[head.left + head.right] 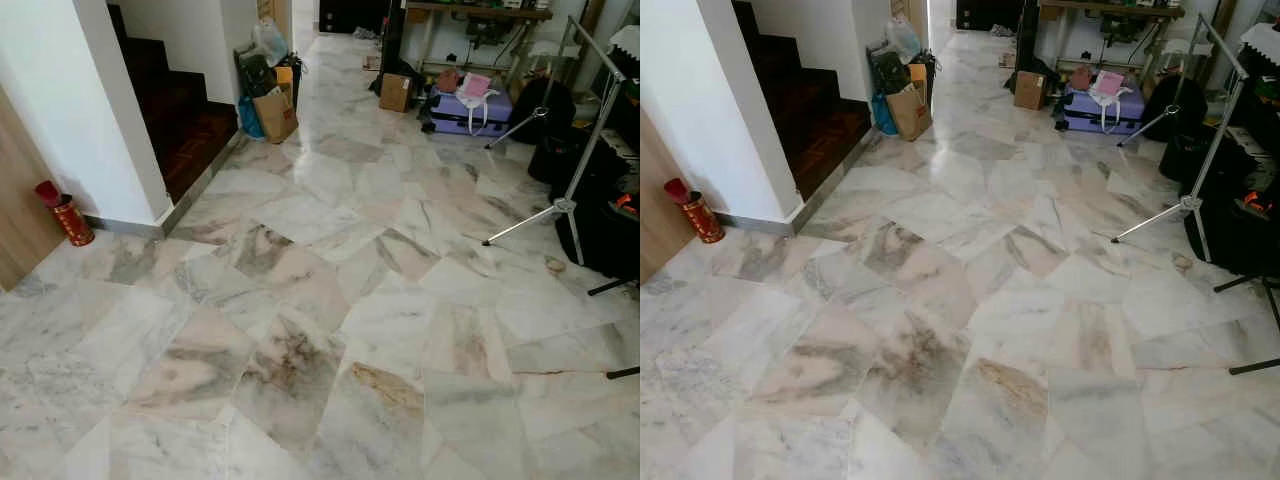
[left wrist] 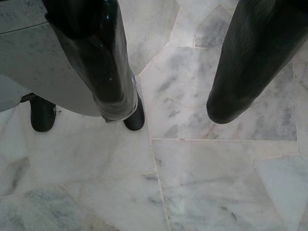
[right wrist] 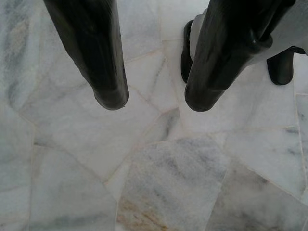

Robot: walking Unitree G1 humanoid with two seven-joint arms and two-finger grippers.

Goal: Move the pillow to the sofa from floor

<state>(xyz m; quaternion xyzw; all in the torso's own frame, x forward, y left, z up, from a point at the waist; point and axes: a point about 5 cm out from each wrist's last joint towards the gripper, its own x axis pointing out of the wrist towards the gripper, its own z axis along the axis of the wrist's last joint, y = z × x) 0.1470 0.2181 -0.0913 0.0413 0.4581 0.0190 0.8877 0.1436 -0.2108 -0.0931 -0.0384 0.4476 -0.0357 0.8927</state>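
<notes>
The pale veined marble floor [image 1: 330,330] stretches ahead with neither pillow nor sofa anywhere on it, so which way the pillow lies from the jaws, how its long axis runs and which arm is nearer cannot be told. My judgement is that the robot has to turn or walk to find it before any reach.

Taking the floor as the landmark: at its far left edge a dark wooden staircase [image 1: 175,115] rises behind a white wall. At its far end lies a flat purple suitcase [image 1: 468,112], with a brown cardboard box [image 1: 396,92] just beside it. A silver metal tripod stand [image 1: 575,150] plants its legs on the right side. A brown paper bag [image 1: 275,115] stands near the stair foot, and a small red cylindrical tin [image 1: 70,218] sits at the left wall.

The left gripper [image 2: 175,108] hangs above bare floor tiles, fingers wide apart, empty. The right gripper [image 3: 154,98] hangs likewise, spread and empty.
</notes>
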